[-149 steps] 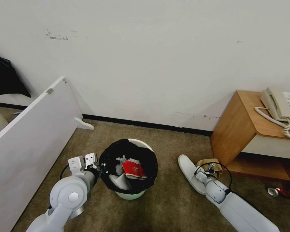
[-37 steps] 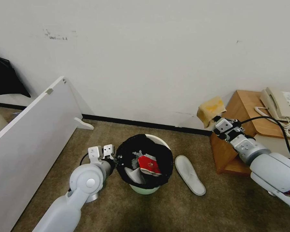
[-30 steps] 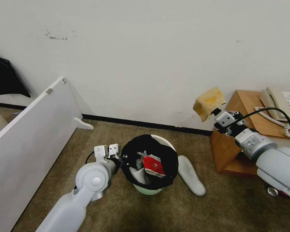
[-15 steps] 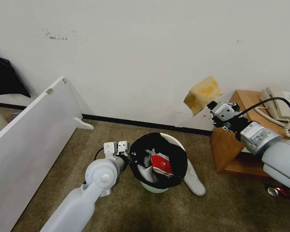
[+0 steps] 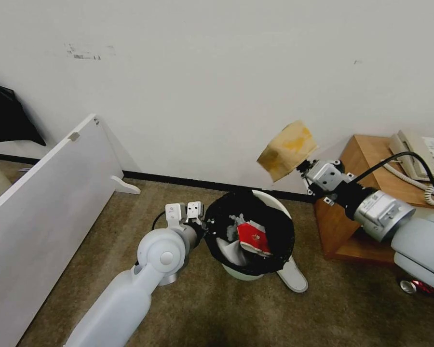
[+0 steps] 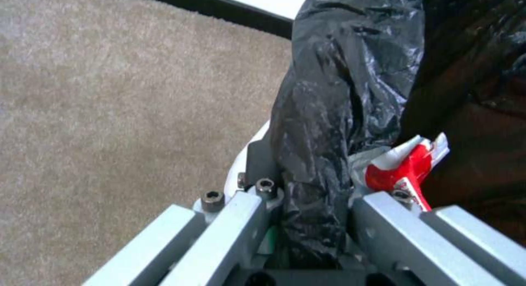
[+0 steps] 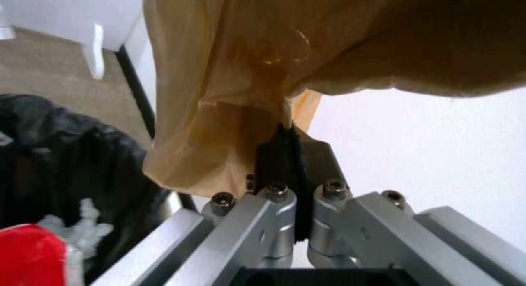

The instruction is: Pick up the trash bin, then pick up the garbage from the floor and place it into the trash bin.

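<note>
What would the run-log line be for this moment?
left gripper: shut on trash bin rim | right gripper: shut on brown paper bag, raised above the bin | white slipper: on floor beside bin

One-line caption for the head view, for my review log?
Left gripper grips the trash bin rim; right gripper holds brown paper bag above.

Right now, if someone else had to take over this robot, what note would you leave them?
Left gripper: shut on the bin's rim.
Right gripper: shut on the paper bag, held up beside the bin, toward the wall.
Done: red cup, tissues and other litter in the bin.
Left: drop the bag in; slipper and red can lie on the carpet.
</note>
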Robot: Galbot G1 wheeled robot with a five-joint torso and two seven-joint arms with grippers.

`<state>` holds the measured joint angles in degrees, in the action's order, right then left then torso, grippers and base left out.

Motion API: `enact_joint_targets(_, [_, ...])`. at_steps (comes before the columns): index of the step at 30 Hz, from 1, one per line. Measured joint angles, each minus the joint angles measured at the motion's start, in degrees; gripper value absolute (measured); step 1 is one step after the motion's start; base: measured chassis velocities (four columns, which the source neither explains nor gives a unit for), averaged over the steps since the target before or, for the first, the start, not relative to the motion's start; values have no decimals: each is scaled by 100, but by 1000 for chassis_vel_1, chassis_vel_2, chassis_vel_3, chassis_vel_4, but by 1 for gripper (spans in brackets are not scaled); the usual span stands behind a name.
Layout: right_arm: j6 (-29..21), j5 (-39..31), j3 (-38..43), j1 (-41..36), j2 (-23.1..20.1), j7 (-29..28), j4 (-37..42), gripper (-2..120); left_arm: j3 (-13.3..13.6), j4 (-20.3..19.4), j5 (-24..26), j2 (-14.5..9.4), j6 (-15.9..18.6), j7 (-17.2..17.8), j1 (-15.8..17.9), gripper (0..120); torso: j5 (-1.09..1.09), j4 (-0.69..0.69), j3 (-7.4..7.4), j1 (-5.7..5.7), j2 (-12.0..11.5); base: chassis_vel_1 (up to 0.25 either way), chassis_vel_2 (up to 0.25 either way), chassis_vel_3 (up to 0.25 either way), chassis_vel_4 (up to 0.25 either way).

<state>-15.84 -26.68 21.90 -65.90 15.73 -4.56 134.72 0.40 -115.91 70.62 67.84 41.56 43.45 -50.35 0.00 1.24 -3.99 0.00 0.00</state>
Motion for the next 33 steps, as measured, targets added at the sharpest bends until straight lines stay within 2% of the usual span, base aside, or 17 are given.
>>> enact_joint_targets(5, [162, -86, -81, -29, 101, 148, -27, 0, -4, -39, 36, -2, -9, 1, 56, 1, 0, 0, 0, 0, 0, 0, 0, 0, 0])
enact_joint_targets(8, [213, -375, -136, -45, 247, 164, -16, 0, -12, -45, 39, 6, -16, 1, 74, 1, 0, 0, 0, 0, 0, 0, 0, 0, 0])
enact_joint_targets(21, [224, -1394, -658, -72, 1065, -87, -93, 0, -30, -101, 29, 15, -39, -6, 41, 1, -1, 0, 0, 0, 0, 0, 0, 0, 0])
enact_joint_targets(29, [271, -1889, -822, -29, 1226, -80, -43, 0, -35, -45, -51, 36, -81, -74, 41, 1, -1, 0, 0, 0, 0, 0, 0, 0, 0])
enact_joint_targets(33, [315, -2079, -896, -53, 1334, -19, -7, 0, -20, 22, -134, 156, -99, -126, 41, 1, -1, 1, 0, 0, 0, 0, 0, 0, 0])
